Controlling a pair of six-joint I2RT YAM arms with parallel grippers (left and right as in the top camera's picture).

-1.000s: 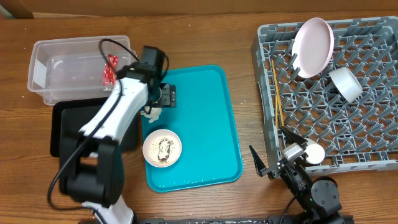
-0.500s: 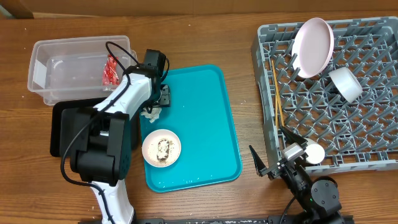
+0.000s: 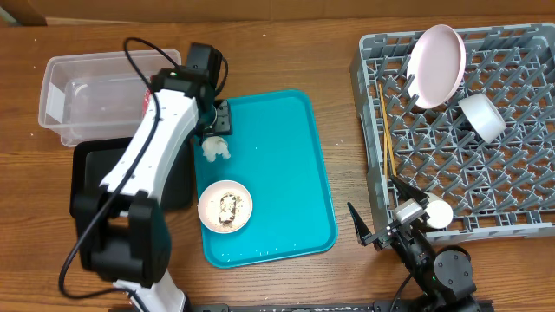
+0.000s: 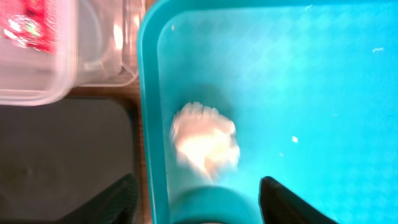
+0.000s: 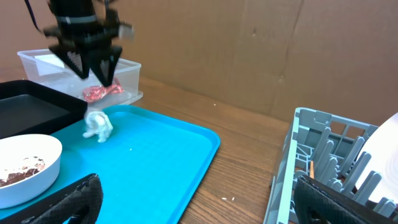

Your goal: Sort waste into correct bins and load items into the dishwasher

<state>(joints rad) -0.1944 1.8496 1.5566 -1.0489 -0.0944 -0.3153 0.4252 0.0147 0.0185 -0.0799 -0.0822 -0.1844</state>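
A crumpled white napkin (image 3: 214, 149) lies on the teal tray (image 3: 286, 165) near its left rim; it also shows in the left wrist view (image 4: 205, 140) and the right wrist view (image 5: 98, 126). My left gripper (image 3: 218, 119) hangs open and empty just above it (image 4: 196, 205). The red wrapper (image 4: 28, 28) lies in the clear tub (image 3: 87, 87). A white bowl (image 3: 225, 206) with rice and brown scraps sits on the tray. The black tray (image 3: 91, 178) lies below the tub. The plate (image 3: 436, 62), a bowl (image 3: 481, 115), chopsticks (image 3: 384, 130) and cup (image 3: 439, 213) sit in the grey rack (image 3: 486, 165). My right gripper (image 3: 381, 208) is open and empty.
The left arm stretches across the black tray and the tub's right end. The right arm's base stands at the table's front edge in front of the rack. Bare wood lies between the teal tray and the rack (image 5: 249, 168).
My left gripper has risen a little above the napkin. The napkin stays on the tray. The right arm has not moved.
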